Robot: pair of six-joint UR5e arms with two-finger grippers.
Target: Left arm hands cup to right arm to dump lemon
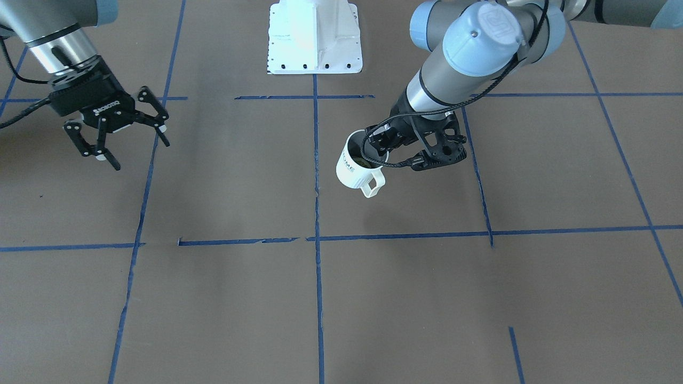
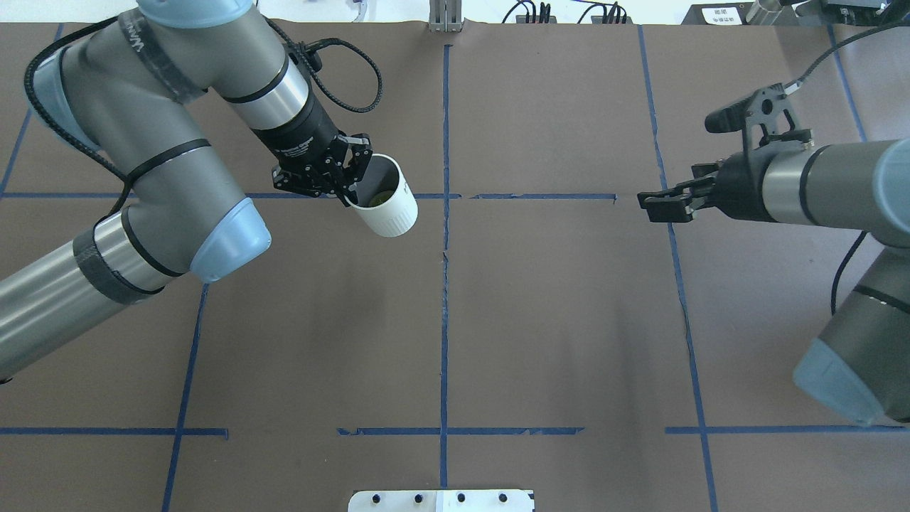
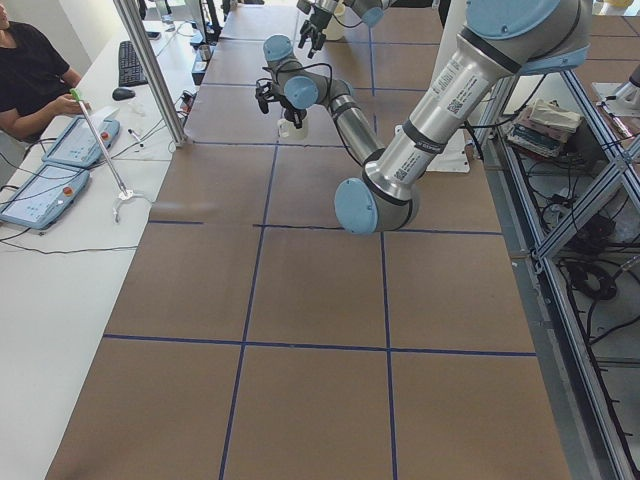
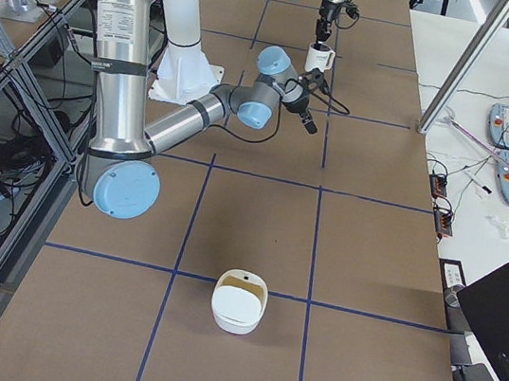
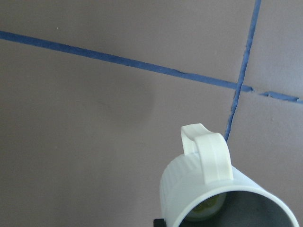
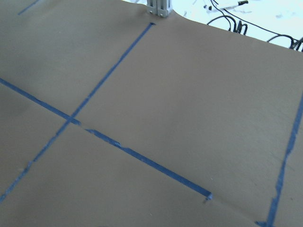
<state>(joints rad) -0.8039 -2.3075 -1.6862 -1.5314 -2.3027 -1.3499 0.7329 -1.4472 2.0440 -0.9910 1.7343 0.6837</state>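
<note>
Blue lines cross the brown surface (image 2: 540, 320). The left tool (image 2: 350, 186) pinches the rim of the cup (image 2: 387, 206), with the lemon (image 2: 382, 197) inside. The right tool (image 1: 136, 146) is wide open, empty and well apart. No hand-over yet, I think.

Tilted white mug (image 1: 353, 169) with loop handle, rim in jaws of left gripper (image 2: 353, 186), dull yellow-green lemon (image 2: 384, 198) inside.

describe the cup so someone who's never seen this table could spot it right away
On the brown table with blue tape lines, follow the left arm to its bulky black pincer. It grips the rim of the cup, a small white mug held tilted. Its loop handle, dark lettering and the yellow-green lemon inside set it apart.
</note>
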